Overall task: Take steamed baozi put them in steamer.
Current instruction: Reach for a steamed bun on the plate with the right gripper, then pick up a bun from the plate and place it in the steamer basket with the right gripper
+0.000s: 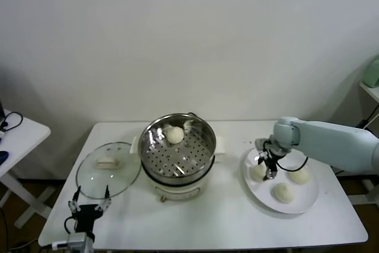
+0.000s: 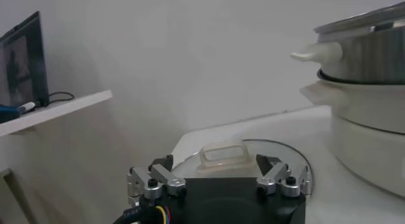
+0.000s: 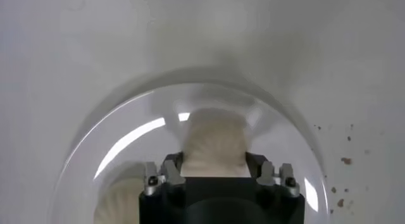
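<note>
Over the plate (image 1: 311,197) at right, the right pincer (image 1: 270,170) seems spread around a bun (image 3: 214,146); it should press gently before lifting. The left pincer (image 1: 89,207) rests spread at near left.

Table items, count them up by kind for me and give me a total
Baozi: 4, one in the steamer and three on the plate
Steamer: 1
Glass lid: 1
White plate: 1
Total: 7

The right tool is down at the plate's nearest-the-steamer baozi; the left tool waits by the lid.
</note>
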Robot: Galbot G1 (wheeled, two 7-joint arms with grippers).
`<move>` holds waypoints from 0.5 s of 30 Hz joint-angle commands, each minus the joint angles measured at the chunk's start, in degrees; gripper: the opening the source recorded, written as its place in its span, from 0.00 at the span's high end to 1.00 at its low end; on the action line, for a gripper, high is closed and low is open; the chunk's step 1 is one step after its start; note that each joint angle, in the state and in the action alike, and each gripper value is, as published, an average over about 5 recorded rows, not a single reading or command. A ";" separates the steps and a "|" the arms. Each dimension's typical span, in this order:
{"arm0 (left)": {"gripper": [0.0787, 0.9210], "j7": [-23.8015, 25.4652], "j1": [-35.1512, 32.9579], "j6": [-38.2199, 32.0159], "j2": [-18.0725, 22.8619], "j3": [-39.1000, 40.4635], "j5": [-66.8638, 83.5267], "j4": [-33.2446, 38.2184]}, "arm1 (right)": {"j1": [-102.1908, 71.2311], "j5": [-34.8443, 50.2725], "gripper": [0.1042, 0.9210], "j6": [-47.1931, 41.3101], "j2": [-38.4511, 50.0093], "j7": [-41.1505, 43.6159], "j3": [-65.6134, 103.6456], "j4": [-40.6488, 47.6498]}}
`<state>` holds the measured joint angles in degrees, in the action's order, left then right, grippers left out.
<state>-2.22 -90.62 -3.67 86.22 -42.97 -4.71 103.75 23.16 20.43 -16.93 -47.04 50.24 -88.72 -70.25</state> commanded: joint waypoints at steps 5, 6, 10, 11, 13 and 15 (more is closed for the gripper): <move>0.12 0.05 0.02 0.25 0.15 0.14 0.01 0.54 | 16.59 5.11 0.37 1.06 2.05 2.05 -10.47 -8.29; 0.12 0.06 0.04 0.26 0.16 0.19 0.01 0.62 | 19.73 6.34 0.37 1.27 2.14 2.47 -12.41 -9.72; 0.12 0.06 0.08 0.20 0.02 0.34 0.12 0.55 | 31.62 12.74 0.37 1.59 1.65 4.03 -18.56 -15.62; 0.12 0.07 0.10 0.18 -0.06 0.40 0.16 0.48 | 34.74 14.59 0.37 1.58 1.31 4.42 -19.82 -17.05; 0.12 0.07 0.11 0.13 -0.23 0.56 0.23 0.41 | 40.15 17.77 0.37 1.55 0.49 5.05 -22.07 -19.39; 0.12 0.07 0.05 0.07 -0.37 0.76 0.29 0.51 | 45.33 21.03 0.37 1.55 -0.65 5.70 -23.81 -21.49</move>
<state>-2.18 -90.48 -3.49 86.19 -42.51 -4.59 104.29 45.26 29.77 -15.69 -46.29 53.74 -101.73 -81.58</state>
